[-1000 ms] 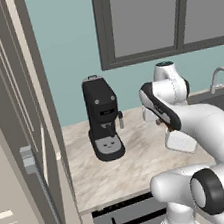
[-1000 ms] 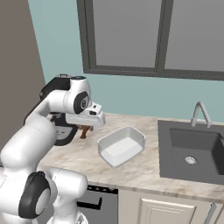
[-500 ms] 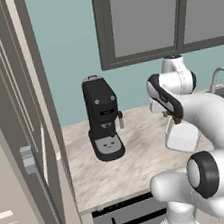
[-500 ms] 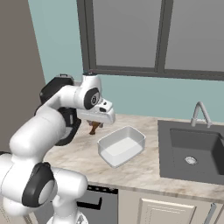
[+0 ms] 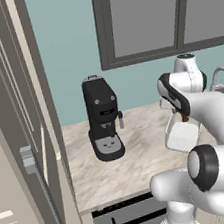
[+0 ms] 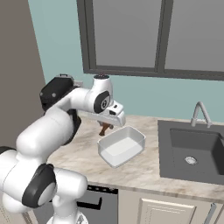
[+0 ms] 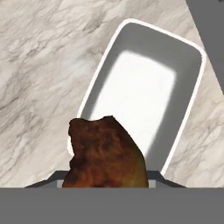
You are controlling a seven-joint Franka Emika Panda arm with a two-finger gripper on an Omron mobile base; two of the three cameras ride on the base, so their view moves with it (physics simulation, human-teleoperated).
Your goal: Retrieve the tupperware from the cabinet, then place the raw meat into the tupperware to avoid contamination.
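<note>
Reddish-brown raw meat (image 7: 104,154) is held clamped in the half-closed pincer (image 6: 105,127); it has been carried rightward from beside the coffee machine (image 5: 102,118) to the tupperware's (image 6: 121,145) near-left rim, above the marble worktop (image 6: 144,170); release is judged imminent.

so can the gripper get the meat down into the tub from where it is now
Probably yes. The gripper holds the raw meat above the near rim of the tupperware, which sits open and lidless on the counter. Nothing lies between them; a short move over the middle looks enough.
</note>
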